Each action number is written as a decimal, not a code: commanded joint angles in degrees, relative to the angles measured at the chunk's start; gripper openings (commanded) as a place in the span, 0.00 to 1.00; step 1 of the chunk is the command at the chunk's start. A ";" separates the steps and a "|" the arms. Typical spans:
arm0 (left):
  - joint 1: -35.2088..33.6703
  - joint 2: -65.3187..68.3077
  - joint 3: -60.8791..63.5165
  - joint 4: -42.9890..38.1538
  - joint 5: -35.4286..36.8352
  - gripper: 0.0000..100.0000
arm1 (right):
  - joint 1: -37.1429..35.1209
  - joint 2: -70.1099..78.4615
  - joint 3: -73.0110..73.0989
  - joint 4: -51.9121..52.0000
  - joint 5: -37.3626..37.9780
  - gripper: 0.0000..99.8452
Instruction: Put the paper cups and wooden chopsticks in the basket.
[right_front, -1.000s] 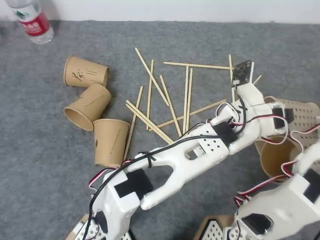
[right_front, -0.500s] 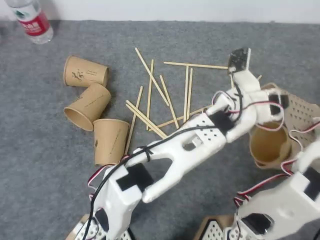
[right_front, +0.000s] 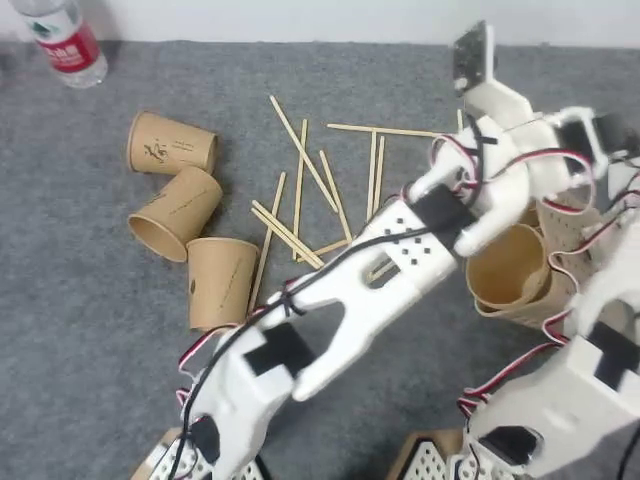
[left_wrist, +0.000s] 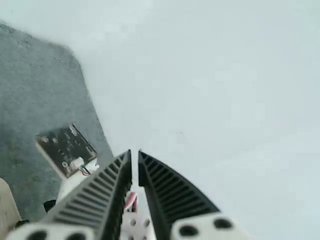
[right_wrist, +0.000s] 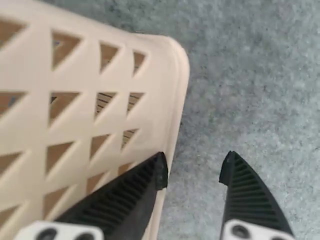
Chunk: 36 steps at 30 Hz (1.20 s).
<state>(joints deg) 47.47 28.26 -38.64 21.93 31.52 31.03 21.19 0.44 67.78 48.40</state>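
This looks like a robotics lab bench: white plastic arms (right_front: 340, 310) with bare wiring and an exposed circuit board (right_front: 472, 55) stand over a grey felt mat (right_front: 90, 340) against a plain white wall (right_front: 300, 18).

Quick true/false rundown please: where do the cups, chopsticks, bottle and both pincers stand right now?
1. Three paper cups lie on their sides on the carpet. True.
2. The right pincer is open, one finger beside the basket wall. True.
3. Every chopstick is in the basket. False: chopsticks lie scattered on the carpet.
4. The left pincer grips a chopstick. False: it is shut on nothing.
5. The bottle lies in the basket. False: the bottle is at the carpet's far edge, apart from the basket.
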 joint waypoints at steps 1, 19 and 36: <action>0.09 4.57 -12.97 6.77 0.35 0.01 | -7.08 8.66 6.33 1.89 -1.23 0.24; -2.64 17.76 -41.27 21.89 0.53 0.01 | 3.38 9.36 6.33 -1.45 8.09 0.24; -1.14 17.76 -46.64 25.85 4.40 0.01 | 10.15 19.74 2.37 -5.67 12.13 0.24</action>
<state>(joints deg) 46.24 47.08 -81.71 48.84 32.48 40.26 33.23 0.88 61.54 59.56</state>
